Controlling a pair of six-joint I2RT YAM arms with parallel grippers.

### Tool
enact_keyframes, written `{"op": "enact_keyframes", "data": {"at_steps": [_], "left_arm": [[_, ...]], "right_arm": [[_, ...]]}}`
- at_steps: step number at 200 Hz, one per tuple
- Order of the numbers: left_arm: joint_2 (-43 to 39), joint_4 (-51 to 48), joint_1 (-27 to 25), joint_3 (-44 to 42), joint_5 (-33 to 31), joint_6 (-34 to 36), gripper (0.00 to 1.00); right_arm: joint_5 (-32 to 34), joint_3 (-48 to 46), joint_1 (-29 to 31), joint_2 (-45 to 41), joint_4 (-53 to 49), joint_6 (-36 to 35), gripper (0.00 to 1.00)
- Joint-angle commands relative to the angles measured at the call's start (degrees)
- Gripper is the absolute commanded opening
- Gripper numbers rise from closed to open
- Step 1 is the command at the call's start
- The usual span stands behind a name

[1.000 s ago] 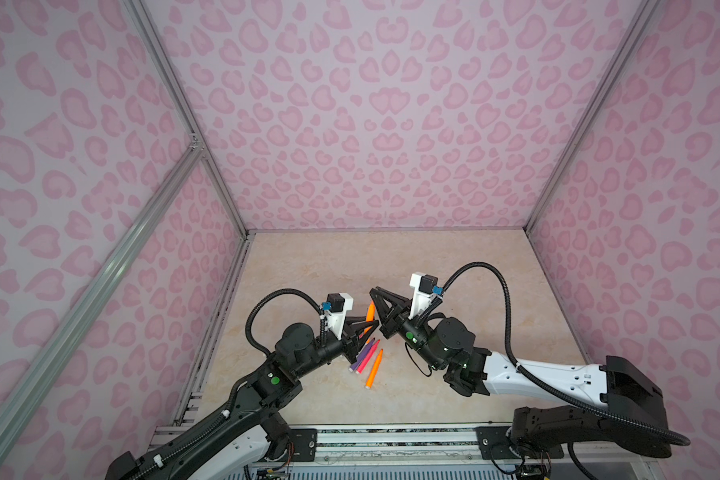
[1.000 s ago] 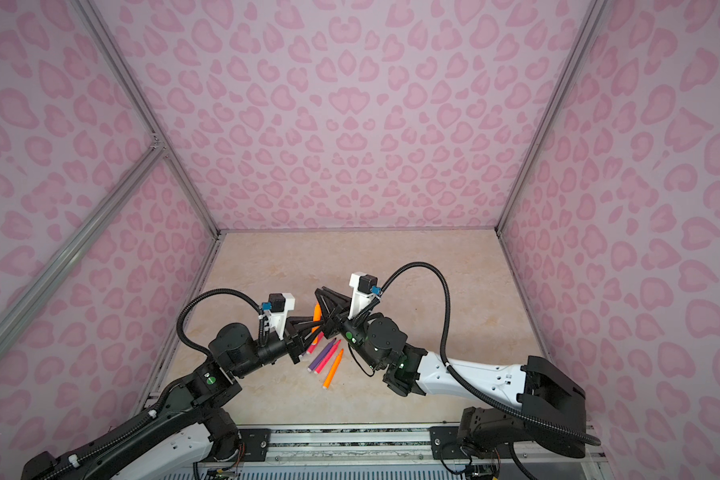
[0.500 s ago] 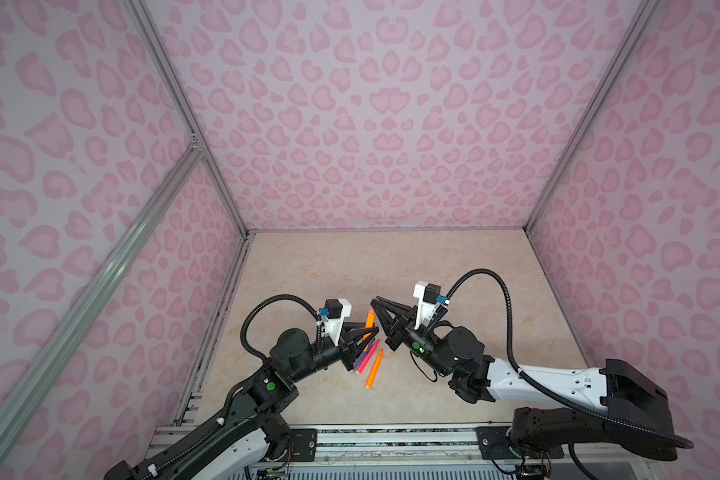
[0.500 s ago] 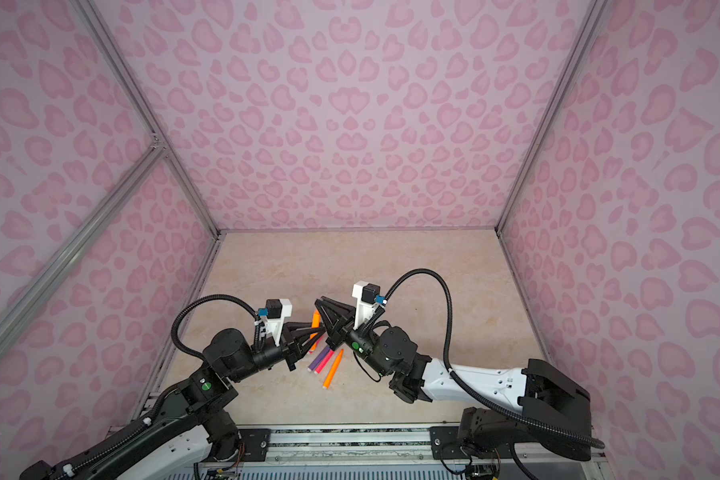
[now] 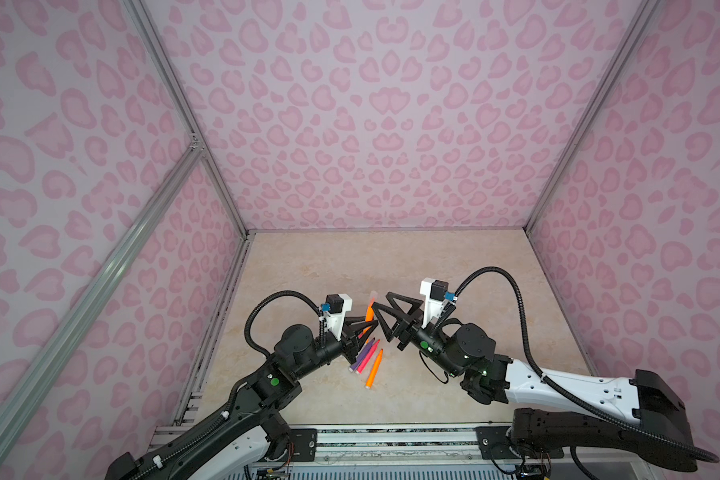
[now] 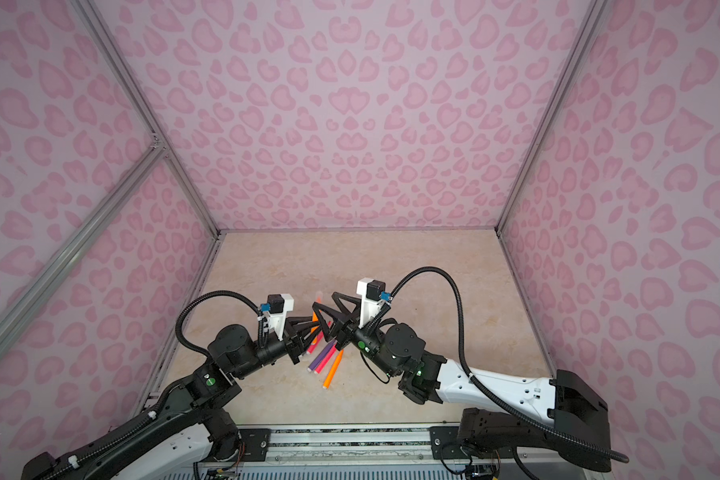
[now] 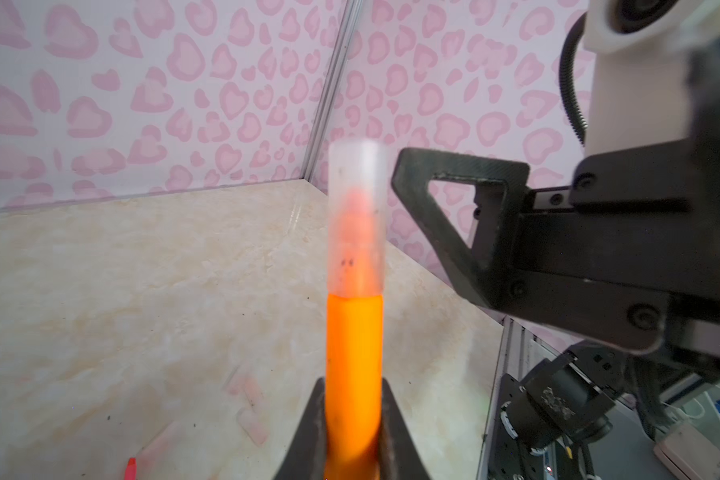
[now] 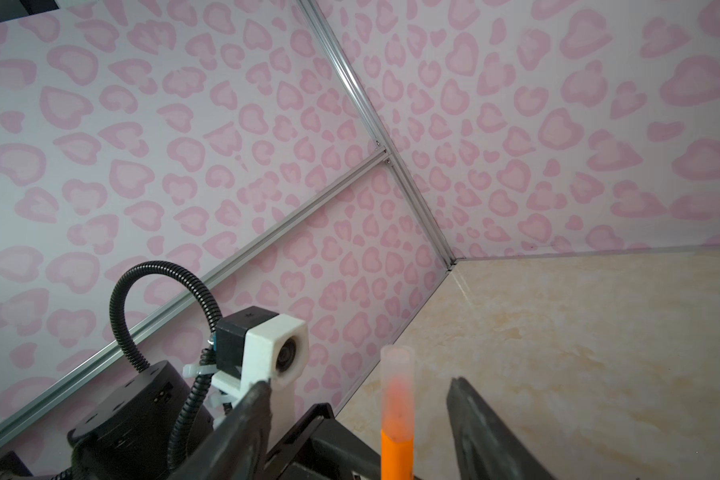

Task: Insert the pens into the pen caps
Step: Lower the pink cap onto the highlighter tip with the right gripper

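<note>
The left arm (image 5: 292,357) and the right arm (image 5: 558,382) are built from black joint housings and white link shells, marked with small green lights (image 5: 273,380). A ribbed black cable (image 5: 491,270) is looped to each white camera mount (image 5: 427,299), where a blue connector (image 5: 447,296) is fitted. On the right gripper (image 8: 358,384), hollow triangular black fingers (image 7: 441,232) are fastened with round screws (image 7: 643,316).

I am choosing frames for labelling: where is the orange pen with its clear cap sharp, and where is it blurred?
Left wrist view: the orange pen and its translucent plastic cap are soft, perhaps too close; the pink heart-patterned wall is sharper. Right wrist view: cap mildly soft, wall crisp. In both top views: pen small but clear, corners darkened.
</note>
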Motion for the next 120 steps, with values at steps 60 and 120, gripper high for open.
{"op": "enact_keyframes", "data": {"at_steps": [60,120], "left_arm": [[-0.1,-4.6,-12.9,3.4,-23.7,11.1,0.04],[2.1,-5.3,-15.5,4.6,-28.7,12.1,0.04]], "right_arm": [[8.2,14.2,0.1,1.8,-25.2,-0.3,0.71],[8.6,19.5,0.1,7.6,-30.6,2.0,0.63]]}}
